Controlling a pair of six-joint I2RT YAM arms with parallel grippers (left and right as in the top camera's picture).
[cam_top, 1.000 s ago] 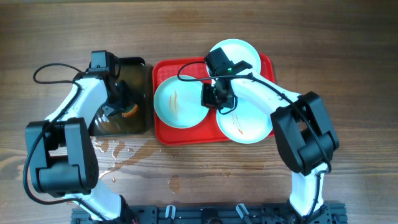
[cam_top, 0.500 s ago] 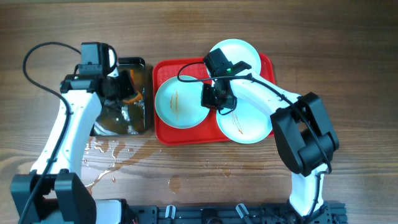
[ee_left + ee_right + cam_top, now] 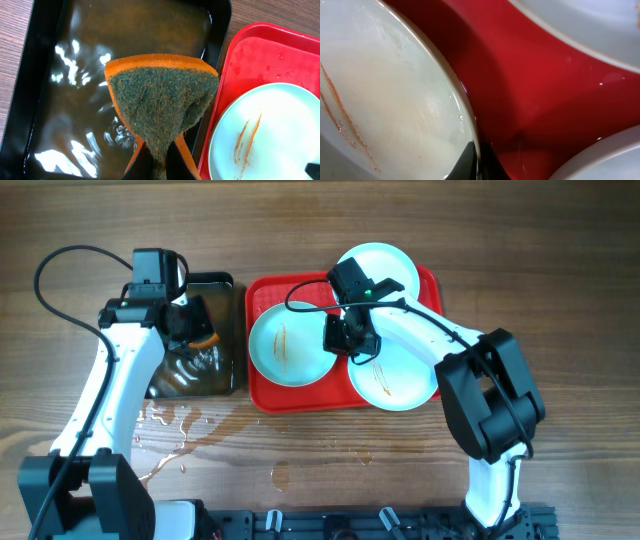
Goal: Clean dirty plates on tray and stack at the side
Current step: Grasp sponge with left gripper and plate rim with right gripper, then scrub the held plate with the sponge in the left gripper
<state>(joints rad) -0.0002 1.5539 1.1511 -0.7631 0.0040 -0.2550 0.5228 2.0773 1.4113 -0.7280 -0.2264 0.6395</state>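
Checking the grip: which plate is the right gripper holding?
The left plate, beside the black pan: the right gripper pinches its rim. Neither other plate sits between its fingers.

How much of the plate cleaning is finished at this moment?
Done: nothing stacked; all three round pale plates lie on the red plastic tray, all streaked orange. In hand: left jaws hold an orange-green sponge over the black pan; right jaws seem to grip the left plate's rim. Left: scrubbing, stacking.
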